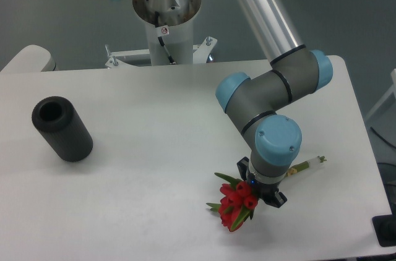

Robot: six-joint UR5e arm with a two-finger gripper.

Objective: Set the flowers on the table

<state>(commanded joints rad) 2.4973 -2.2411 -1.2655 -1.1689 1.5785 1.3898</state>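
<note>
Overhead, a fixed camera looks down on a white table (pixel 154 143) with rounded corners, set against a grey floor. A grey robot arm (pixel 272 97) with pale blue joint caps reaches in from the upper middle and bends down toward the table's lower right area. Its wrist points straight down, so the gripper (pixel 263 194) is mostly hidden beneath the round blue cap; only dark edges of it show. Whether the fingers are together on the stems or parted cannot be told from this angle.

Directly under the wrist lies the flowers (pixel 237 204), a small bunch of red tulip-like blooms with green leaves. The blooms point toward the lower left, and the thin pale green stems run out from under the wrist toward the right, ending near the table's right edge. Whether the bunch is held above the tabletop or rests on it cannot be told either.

Far to the left, well apart from the arm, a black cylinder (pixel 62 130) stands upright with its open end facing up.

Judging by this, the task is in its closing step, though whether the bunch is still held above the surface cannot be told. If it is, the next move likely calls for lowering the bunch to the table, then parting the fingers.
</note>
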